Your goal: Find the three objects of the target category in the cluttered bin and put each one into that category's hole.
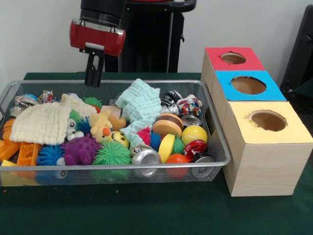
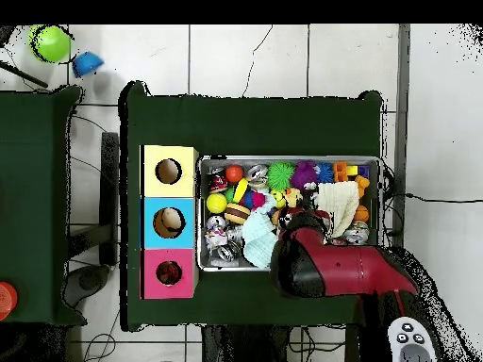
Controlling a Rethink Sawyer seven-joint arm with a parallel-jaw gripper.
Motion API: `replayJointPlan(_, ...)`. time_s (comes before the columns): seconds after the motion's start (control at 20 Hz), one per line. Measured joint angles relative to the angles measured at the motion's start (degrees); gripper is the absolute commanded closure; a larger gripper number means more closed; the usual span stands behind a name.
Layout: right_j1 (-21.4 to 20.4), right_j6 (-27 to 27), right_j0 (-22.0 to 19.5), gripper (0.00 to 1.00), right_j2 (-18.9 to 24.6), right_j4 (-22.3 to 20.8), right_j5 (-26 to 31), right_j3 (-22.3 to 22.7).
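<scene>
The wire mesh bin (image 1: pixel 146 83) lies on the green table, full of clutter; in the overhead view (image 2: pixel 288 159) it sits right of the boxes. A pale yellow plush animal (image 1: pixel 100 125) lies near the bin's middle, with a tan plush (image 1: pixel 117 120) beside it. I see no tiger-striped plush. The hole (image 1: pixel 233 58) in the red-topped box is at the back right; it also shows in the overhead view (image 2: pixel 169 273). My gripper (image 1: pixel 93 84) hangs over the bin's middle, shut and empty. In the overhead view my arm (image 2: pixel 311 259) hides it.
A cream knitted cloth (image 1: pixel 46 122) and a mint one (image 1: pixel 142 105) cover part of the clutter. Purple (image 1: pixel 80 149) and green (image 1: pixel 112 154) spiky balls and a can (image 1: pixel 145 156) lie at the near side. Blue-topped (image 1: pixel 248 85) and yellow-topped (image 1: pixel 268 120) holes line up with the red one.
</scene>
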Motion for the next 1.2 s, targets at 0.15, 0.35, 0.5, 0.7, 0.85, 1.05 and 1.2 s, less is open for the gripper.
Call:
replayJointPlan(0.15, 1.62, 0.0, 0.0, 0.0, 0.02, 0.0, -0.13, -0.06)
replayJointPlan(0.35, 2.16, 0.0, 0.02, 0.0, 0.02, 0.0, -0.29, -0.11)
replayJointPlan(0.5, 2.52, 0.0, 0.02, 0.0, 0.02, 0.0, -0.94, -0.11)
replayJointPlan(0.7, 2.59, 0.0, 0.02, 0.0, 0.02, 0.0, -1.85, -0.12)
replayJointPlan(0.85, 2.65, 0.0, 0.01, 0.0, 0.02, 0.0, -1.99, -0.13)
replayJointPlan(1.05, 2.81, 0.0, 0.02, 0.0, 0.02, 0.0, -2.0, -0.28)
replayJointPlan(1.2, 3.4, 0.0, 0.28, 0.0, -0.05, 0.0, -2.07, -0.97)
